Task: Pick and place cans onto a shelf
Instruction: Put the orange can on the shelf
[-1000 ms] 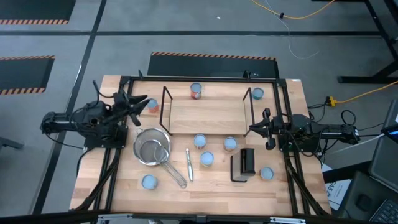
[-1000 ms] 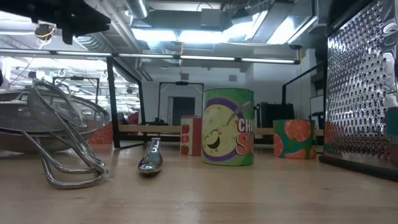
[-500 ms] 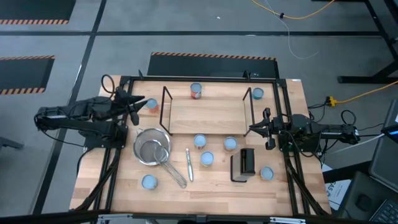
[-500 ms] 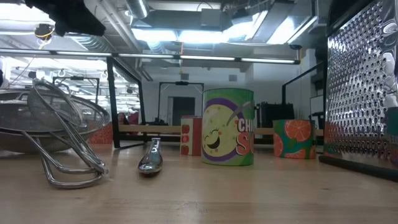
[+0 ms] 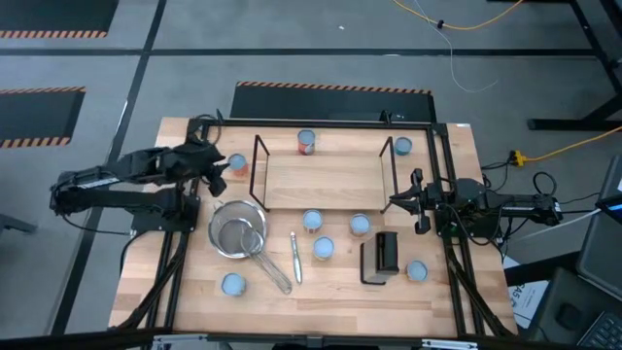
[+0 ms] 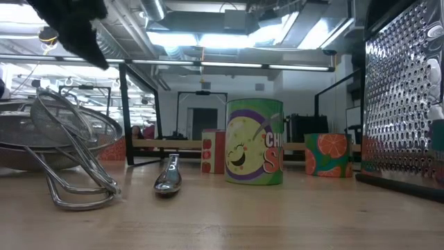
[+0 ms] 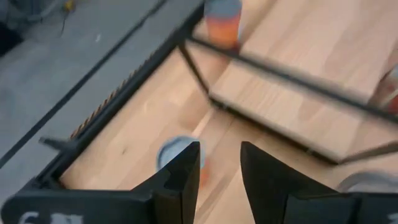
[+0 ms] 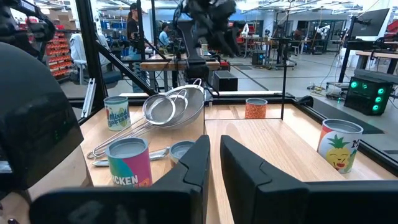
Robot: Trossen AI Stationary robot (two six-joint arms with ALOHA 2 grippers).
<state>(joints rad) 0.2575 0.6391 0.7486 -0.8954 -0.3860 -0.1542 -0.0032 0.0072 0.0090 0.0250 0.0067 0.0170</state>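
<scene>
Target can (image 5: 237, 163) (image 7: 177, 154): small tin, pale blue top, orange-red side, standing on the bench (image 5: 340, 287) just left of the shelf (image 5: 326, 179), outside its wire frame. Shelf board is bare. Left gripper (image 5: 216, 165) (image 7: 219, 177) reaches in from the left, hanging right beside the can, jaws slightly apart, not on it. Versus a second ago it has swung closer to the can. Right gripper (image 5: 416, 202) (image 8: 214, 163) parked at the shelf's right end, jaws nearly together, unchanged.
</scene>
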